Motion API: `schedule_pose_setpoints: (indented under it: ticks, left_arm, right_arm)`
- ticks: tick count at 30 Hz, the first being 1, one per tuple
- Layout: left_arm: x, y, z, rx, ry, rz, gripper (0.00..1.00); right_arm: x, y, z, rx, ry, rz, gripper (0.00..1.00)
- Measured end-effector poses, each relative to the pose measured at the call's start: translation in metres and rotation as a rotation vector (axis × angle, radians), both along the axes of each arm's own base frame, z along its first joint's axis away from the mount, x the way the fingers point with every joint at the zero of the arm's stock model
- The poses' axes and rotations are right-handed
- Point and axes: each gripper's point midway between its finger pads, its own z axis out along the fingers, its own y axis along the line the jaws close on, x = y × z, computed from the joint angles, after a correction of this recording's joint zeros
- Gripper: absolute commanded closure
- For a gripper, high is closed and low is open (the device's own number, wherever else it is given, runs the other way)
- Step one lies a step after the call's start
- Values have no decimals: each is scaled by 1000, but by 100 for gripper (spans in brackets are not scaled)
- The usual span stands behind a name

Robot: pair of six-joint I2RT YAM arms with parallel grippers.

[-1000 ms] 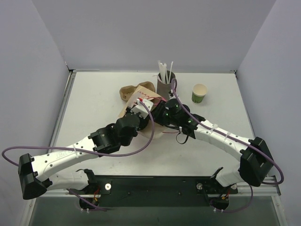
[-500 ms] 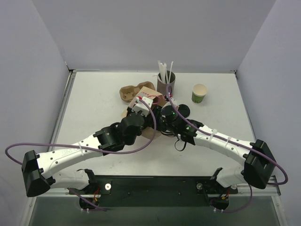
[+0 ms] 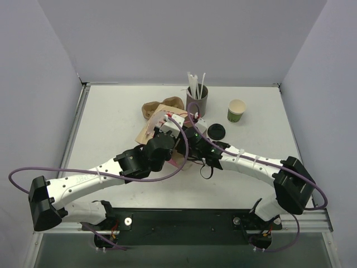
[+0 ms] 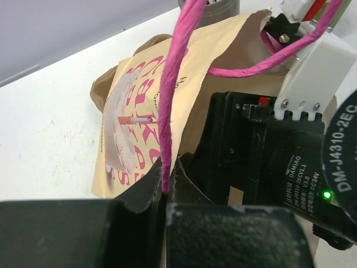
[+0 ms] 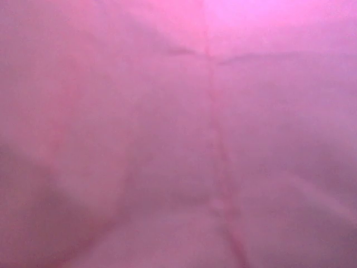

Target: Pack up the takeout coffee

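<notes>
A brown paper bag (image 4: 139, 111) with pink print lies on the table; it also shows in the top view (image 3: 149, 129). My left gripper (image 4: 166, 190) is shut on the bag's pink cord handle (image 4: 173, 84) and holds it up. My right arm's wrist (image 3: 196, 137) reaches into the bag's mouth. Its fingers are hidden, and the right wrist view shows only blurred pink. The black round lid (image 3: 216, 132) lies flat on the table just right of the right wrist. The green cup with the dark top is hidden.
A green cup with a cream inside (image 3: 236, 110) stands at the back right. A grey cylinder of white straws (image 3: 197, 99) stands behind the bag. A brown pulp cup carrier (image 3: 150, 109) lies at the bag's far left.
My right wrist has moved left into the bag's mouth, leaving the black lid uncovered on the table. My left arm has hardly moved.
</notes>
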Motion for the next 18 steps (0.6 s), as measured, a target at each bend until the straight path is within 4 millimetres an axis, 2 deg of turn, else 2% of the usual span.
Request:
schedule_pose_setpoints:
  ticks: [2,7,11,18]
  left_arm:
    - [-1,-1,0,-4,-2,-12,100]
    - [-4,0,-6,8,3,-37,100]
    - [-4,1,-7,11,7,-30,100]
    - [8,3,-2,7,27,60,100]
  right_arm:
    - [2,2,0,8,-4,-8,35]
    - [8,10,-6,41,-14,-16,34]
    - [7,7,-13,44,-16,-16,39]
    - [-9,14,-19,38,-14,21,43]
